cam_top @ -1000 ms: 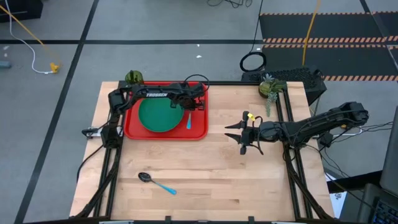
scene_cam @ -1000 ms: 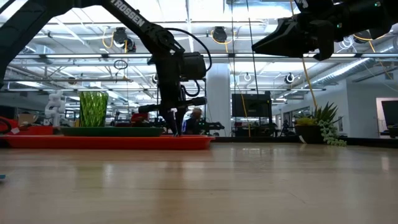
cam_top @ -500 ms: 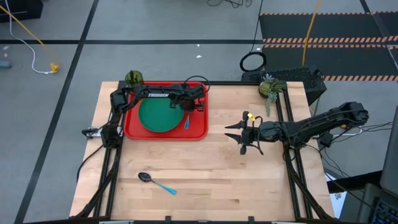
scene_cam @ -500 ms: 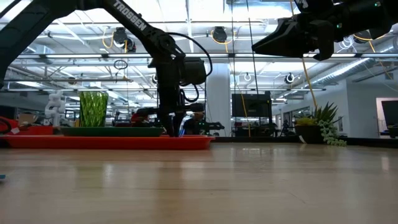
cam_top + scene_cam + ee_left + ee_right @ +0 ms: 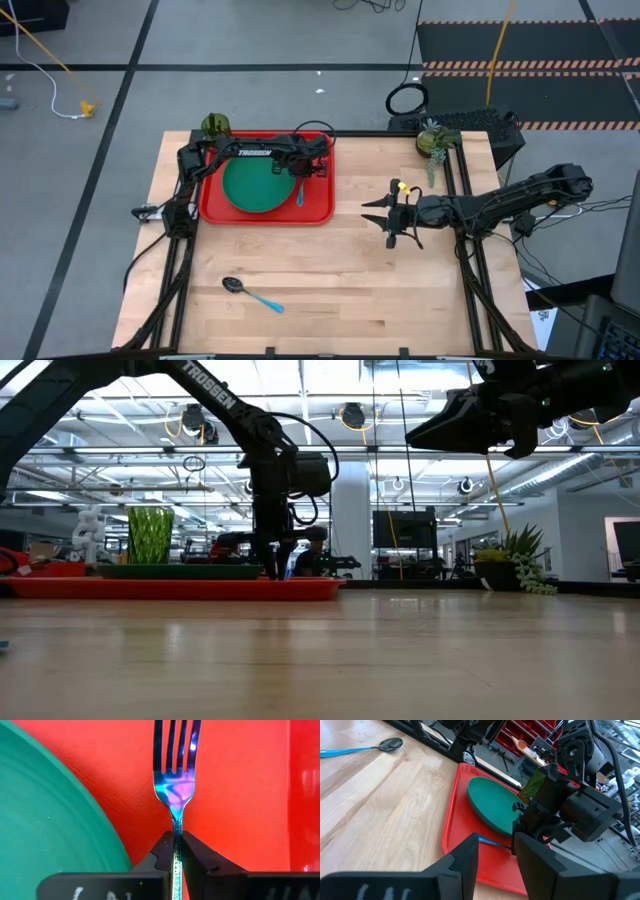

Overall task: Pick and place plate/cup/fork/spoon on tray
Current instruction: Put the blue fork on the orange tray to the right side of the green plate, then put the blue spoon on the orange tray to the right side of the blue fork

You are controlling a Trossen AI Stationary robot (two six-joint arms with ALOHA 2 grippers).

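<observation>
The red tray (image 5: 318,206) lies at the table's far left and carries the dark green plate (image 5: 250,185). My left gripper (image 5: 303,172) is over the tray's right part, beside the plate (image 5: 45,820), shut on the blue fork (image 5: 175,785). In the high view the fork (image 5: 299,192) runs from the gripper toward the table's near edge. The olive cup (image 5: 215,125) stands on the table behind the tray's far left corner. Near the front edge the spoon (image 5: 250,292) lies flat on the wood. My right gripper (image 5: 378,212) hangs open above the table's middle right, holding nothing. My left gripper pinches the fork's neck (image 5: 175,829), just behind the tined head, between its two fingers (image 5: 162,850). The fingers come steeply from above and lie across the fork. The fork lies low over the tray's red floor (image 5: 240,795). Whether it rests on that floor, I cannot tell.
A small potted plant (image 5: 432,140) stands at the table's far right corner. Bare wood stretches between the tray and the spoon (image 5: 370,747) and across the table's middle. My right gripper (image 5: 495,850) looks toward the tray from the right.
My left gripper has turned a little in place, still shut on the fork. The fork has shifted slightly toward the plate.
</observation>
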